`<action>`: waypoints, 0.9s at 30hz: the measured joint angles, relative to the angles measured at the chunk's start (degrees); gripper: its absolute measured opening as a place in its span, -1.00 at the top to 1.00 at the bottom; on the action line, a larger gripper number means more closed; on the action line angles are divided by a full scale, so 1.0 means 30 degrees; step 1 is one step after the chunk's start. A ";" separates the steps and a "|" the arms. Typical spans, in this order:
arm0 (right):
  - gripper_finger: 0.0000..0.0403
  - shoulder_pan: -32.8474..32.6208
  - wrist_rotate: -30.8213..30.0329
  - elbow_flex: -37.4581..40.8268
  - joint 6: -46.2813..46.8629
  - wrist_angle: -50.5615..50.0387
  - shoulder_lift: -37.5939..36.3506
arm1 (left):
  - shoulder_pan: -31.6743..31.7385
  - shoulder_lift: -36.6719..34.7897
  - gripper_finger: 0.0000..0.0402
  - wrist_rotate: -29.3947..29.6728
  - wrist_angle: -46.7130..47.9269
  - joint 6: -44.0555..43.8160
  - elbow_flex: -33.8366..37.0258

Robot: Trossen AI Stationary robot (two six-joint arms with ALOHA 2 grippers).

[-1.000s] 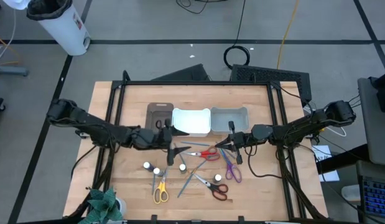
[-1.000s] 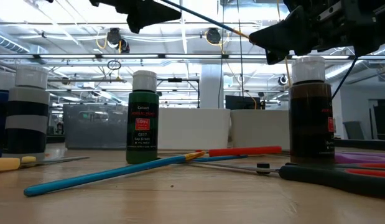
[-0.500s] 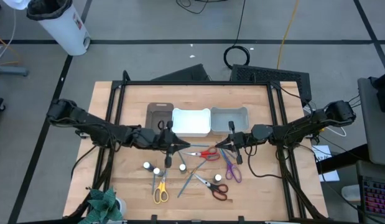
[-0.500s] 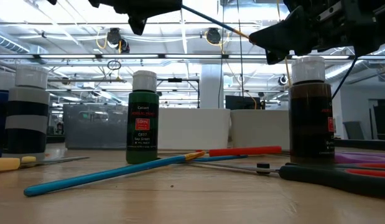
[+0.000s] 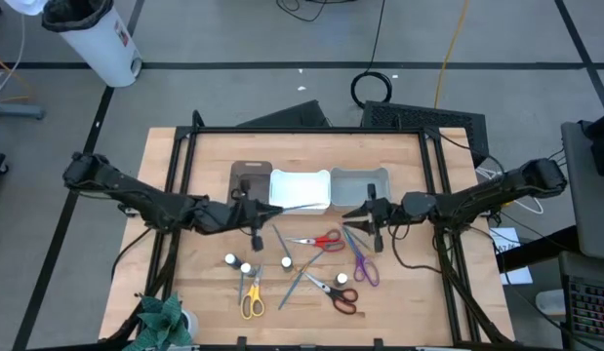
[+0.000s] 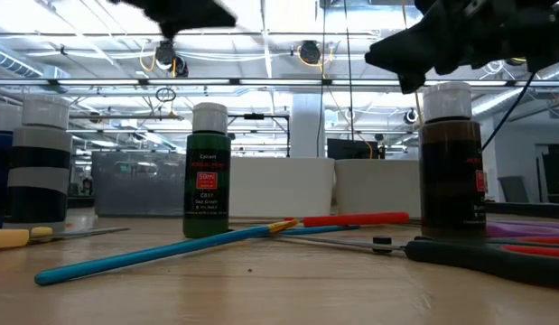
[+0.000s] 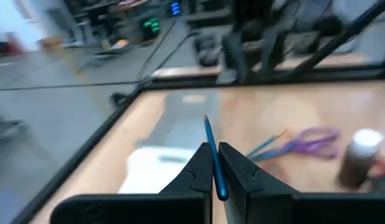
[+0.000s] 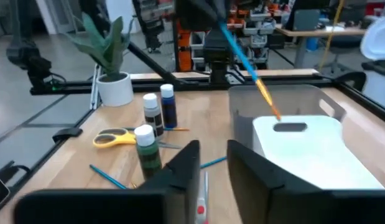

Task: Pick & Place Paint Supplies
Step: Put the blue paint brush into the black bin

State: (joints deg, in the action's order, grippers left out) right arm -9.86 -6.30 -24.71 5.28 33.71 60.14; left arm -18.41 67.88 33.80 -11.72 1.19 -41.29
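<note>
My left gripper (image 5: 255, 216) is shut on a thin blue brush (image 5: 294, 208), held above the table; the brush reaches right over the white bin (image 5: 301, 192). The brush's orange bristle end (image 8: 267, 96) points toward my right gripper (image 5: 366, 216), which stands open and empty in front of the grey bin (image 5: 360, 185). On the table lie white-capped bottles (image 5: 286, 261), red scissors (image 5: 321, 241), purple scissors (image 5: 363, 265), yellow scissors (image 5: 251, 297) and more brushes (image 5: 297, 283). My left gripper pinches the brush's blue handle (image 7: 215, 171) between its two fingers. The fingers come level from the table's left, and the brush runs out forward between them, past the fingertips. The brush is lifted clear of the table and slants down slightly toward its bristle end.
A brown bin (image 5: 250, 180) stands left of the white one at mid-table. A green bottle (image 6: 208, 170) and a brown bottle (image 6: 451, 162) stand upright among the scissors. A potted plant (image 5: 165, 322) sits at the near left corner. The black frame (image 5: 302, 130) borders the table.
My left gripper has shut on the brush's handle and drawn it toward the table's left edge. My right gripper, which held the brush's bristle end, has let go and now stands apart from it. The brush has stayed lifted clear.
</note>
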 joint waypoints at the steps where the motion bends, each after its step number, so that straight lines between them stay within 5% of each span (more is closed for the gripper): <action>1: 0.50 0.0010 0.0007 0.0007 0.0174 -0.0541 -0.0460 | -0.0216 -0.0435 0.96 0.0944 0.0333 -0.0200 0.0214; 6: 0.26 -0.0004 0.0100 0.0007 0.0683 -0.2535 -0.1968 | -0.1295 -0.2548 0.96 0.7584 0.7409 -0.5437 0.0520; 8: 0.22 -0.0004 0.0093 0.0004 0.0980 -0.2992 -0.2242 | -0.1501 -0.3027 0.96 0.8553 1.0122 -0.8551 0.0523; 16: 0.23 0.0003 -0.0193 0.0007 0.1019 -0.2911 -0.2201 | -0.0270 -0.2711 0.96 0.6982 1.6110 -1.5820 0.0507; 27: 0.25 0.0010 -0.0464 0.0007 0.0878 -0.2973 -0.2192 | 0.3286 0.0038 0.78 0.3273 1.6661 -1.8215 0.0514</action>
State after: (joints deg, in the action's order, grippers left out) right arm -9.82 -7.69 -24.69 7.91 24.79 53.56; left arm -8.55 67.99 43.62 38.26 -53.45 -39.75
